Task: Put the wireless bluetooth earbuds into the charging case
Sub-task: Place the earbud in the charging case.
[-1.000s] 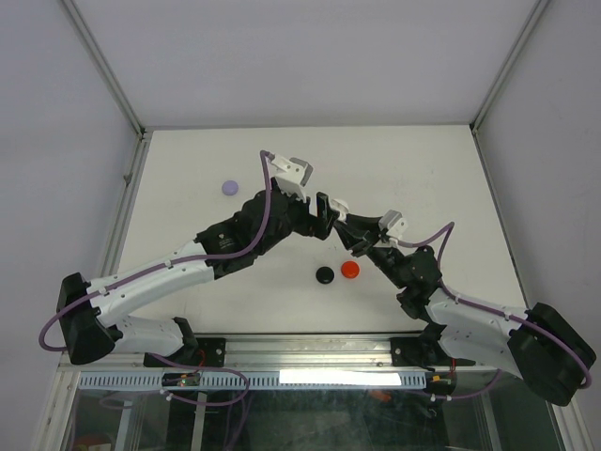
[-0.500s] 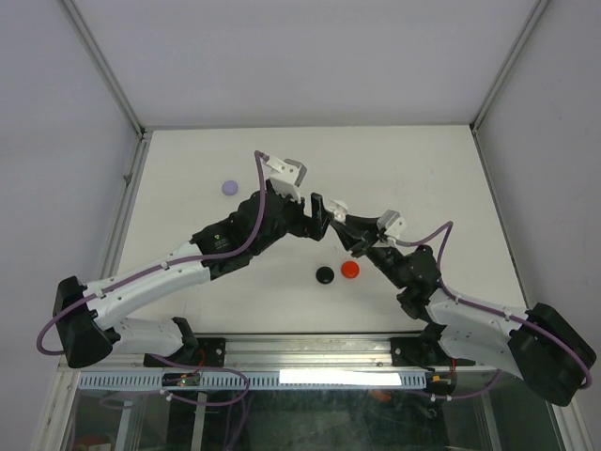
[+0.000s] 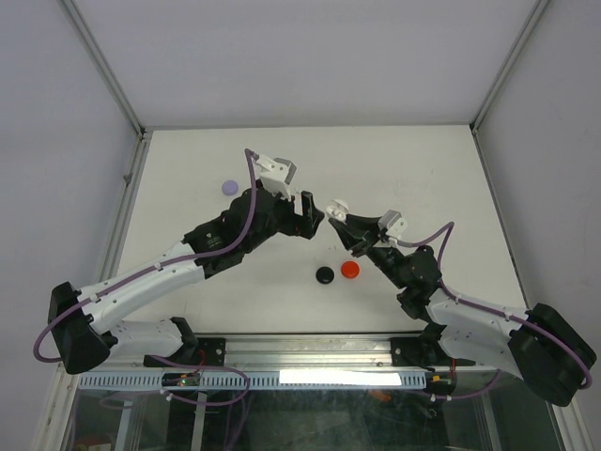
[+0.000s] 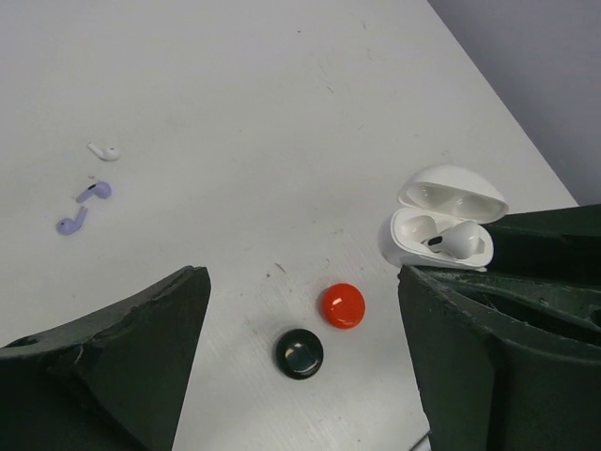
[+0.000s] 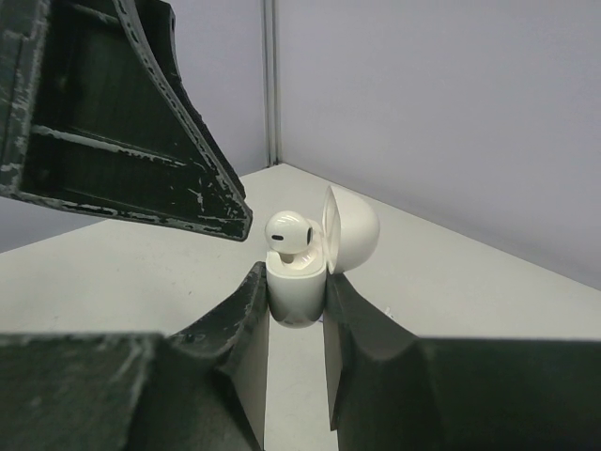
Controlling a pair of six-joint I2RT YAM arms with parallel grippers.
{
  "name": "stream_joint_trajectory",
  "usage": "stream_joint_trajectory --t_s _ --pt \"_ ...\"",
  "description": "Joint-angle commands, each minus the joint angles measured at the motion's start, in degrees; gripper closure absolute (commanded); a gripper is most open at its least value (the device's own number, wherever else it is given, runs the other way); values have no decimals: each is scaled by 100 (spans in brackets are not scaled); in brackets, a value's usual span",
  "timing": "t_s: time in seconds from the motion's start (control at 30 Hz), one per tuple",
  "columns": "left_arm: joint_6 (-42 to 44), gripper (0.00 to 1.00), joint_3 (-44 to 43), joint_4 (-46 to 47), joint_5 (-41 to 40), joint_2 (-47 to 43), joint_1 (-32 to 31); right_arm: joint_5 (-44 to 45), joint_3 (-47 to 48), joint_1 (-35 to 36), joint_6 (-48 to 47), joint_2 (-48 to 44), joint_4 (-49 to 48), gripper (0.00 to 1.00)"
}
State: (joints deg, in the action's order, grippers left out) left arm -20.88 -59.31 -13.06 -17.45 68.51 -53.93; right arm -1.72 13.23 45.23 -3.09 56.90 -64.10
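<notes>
Change of state: my left gripper has drawn back from the charging case, which it stood right against a moment ago. Its fingers are now spread wide and carry nothing.

My right gripper remains clamped on the body of the case and holds it off the table with the lid hinged open. One white earbud sits in its socket, head standing proud of the rim. The second socket appears empty.

Meaning: one insertion is probably complete, though full seating is unconfirmed. The matching loose white earbud lies on the table, well apart from the case, near two lavender earbuds.
</notes>
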Motion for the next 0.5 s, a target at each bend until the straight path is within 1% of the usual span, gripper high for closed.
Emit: stream_joint_trajectory --t_s 0.0,0.17,0.47 --pt "-284 16 -270 346 660 -221 14 127 184 -3 12 37 -436 100" --pt "-490 13 -356 630 937 -11 5 141 222 -5 -38 116 -429 100" --pt "-680 10 -565 736 563 384 -16 240 250 3 -143 93 -314 100"
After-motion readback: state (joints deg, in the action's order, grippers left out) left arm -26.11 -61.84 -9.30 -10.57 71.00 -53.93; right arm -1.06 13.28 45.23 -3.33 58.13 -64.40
